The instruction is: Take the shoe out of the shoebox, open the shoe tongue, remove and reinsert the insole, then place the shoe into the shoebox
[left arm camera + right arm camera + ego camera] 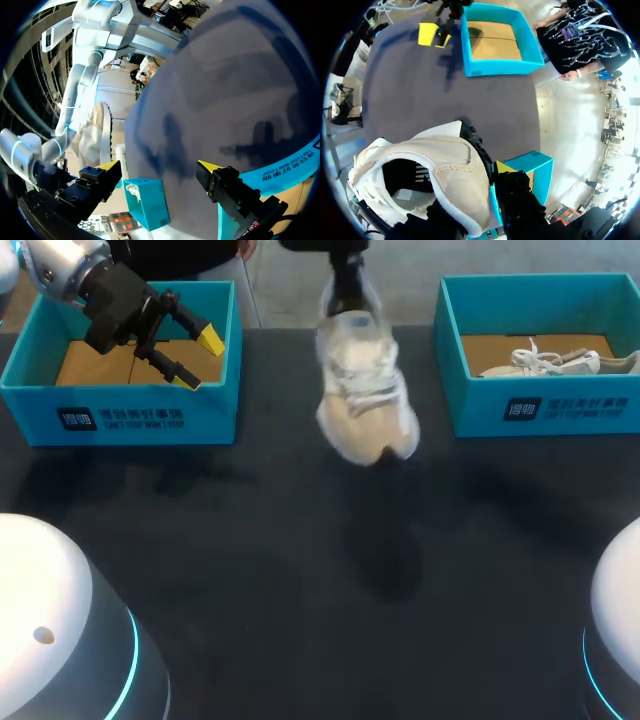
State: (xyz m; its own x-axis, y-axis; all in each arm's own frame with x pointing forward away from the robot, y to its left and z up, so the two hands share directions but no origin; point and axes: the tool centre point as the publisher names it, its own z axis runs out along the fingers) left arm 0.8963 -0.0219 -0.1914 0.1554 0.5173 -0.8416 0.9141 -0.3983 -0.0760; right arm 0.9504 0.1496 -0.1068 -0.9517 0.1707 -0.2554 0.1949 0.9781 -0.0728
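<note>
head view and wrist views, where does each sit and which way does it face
Head view: above and behind, looking down on the table; left gripper at the left shoebox, right gripper holding the shoe.
Left wrist view: on the left wrist, facing across the table past its open fingers.
Right wrist view: on the right wrist, looking down past the held shoe.
Shared: all three show the shoe and left shoebox.

My left arm (70, 270) comes in over the far left corner of the left shoebox (120, 415). It holds my left gripper (198, 360) above that box's right-hand end, angled down, fingertips (107, 165) spread wide apart. My right gripper (348, 285) is raised well to the right of that box, clamped on the heel of the white shoe (365, 390), which hangs sole-down.
</note>
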